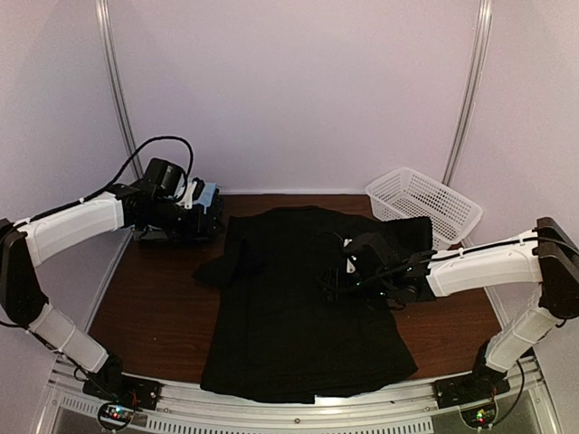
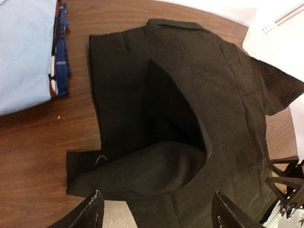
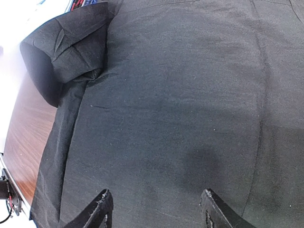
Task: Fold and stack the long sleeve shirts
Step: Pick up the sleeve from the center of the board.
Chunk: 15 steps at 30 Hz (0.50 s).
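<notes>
Left tool (image 2: 156, 194): fingers wide apart, nothing between them. It hangs above the folded left sleeve of the black shirt (image 1: 298, 307). In the top view it sits at the far-left corner, in front of the stack, covering most of it.

Right tool (image 3: 155, 192): fingers spread, nothing gripped, low over the shirt's body. In the top view it's black on black, so its outline is hard to pick out.

Black shirt is spread across the middle of the worktop (image 1: 154, 307), collar far, hem at the near edge. The left sleeve is doubled back onto the body with a raised fold; the inside of that fold is too dark to see.

Stack: light blue shirt (image 2: 23, 52) on top, cut off by the frame edge. Of the dark blue plaid one (image 2: 61, 47) under it, only an edge shows; any print is too blurred to read.

White basket (image 1: 425, 203) is far right and blown out in the left wrist view.
</notes>
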{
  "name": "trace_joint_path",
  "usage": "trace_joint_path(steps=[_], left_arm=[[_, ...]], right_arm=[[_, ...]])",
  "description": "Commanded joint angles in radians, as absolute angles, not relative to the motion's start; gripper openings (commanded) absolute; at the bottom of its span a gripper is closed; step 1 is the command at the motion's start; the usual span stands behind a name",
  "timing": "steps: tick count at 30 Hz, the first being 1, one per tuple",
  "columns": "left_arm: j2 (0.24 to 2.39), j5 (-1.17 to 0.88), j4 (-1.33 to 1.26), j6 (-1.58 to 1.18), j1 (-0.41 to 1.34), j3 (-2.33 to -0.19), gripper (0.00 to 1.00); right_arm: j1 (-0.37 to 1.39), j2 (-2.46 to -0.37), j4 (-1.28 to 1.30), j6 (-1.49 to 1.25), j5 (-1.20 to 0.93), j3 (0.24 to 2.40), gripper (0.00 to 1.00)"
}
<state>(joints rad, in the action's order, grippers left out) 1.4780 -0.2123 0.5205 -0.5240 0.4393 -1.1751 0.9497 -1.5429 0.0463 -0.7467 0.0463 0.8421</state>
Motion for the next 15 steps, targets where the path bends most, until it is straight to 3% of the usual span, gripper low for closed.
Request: trace_joint_path(steps=[1,15], left_arm=[[1.411,-0.180,0.493,-0.525,0.436,-1.032,0.79],[1.420,-0.203,0.310,-0.584,0.436,-0.832,0.79]], right_arm=[[0.959,-1.505,0.068,-0.733,0.083,0.838,0.64],[0.961,-1.414,0.051,-0.706,0.146,0.857,0.64]])
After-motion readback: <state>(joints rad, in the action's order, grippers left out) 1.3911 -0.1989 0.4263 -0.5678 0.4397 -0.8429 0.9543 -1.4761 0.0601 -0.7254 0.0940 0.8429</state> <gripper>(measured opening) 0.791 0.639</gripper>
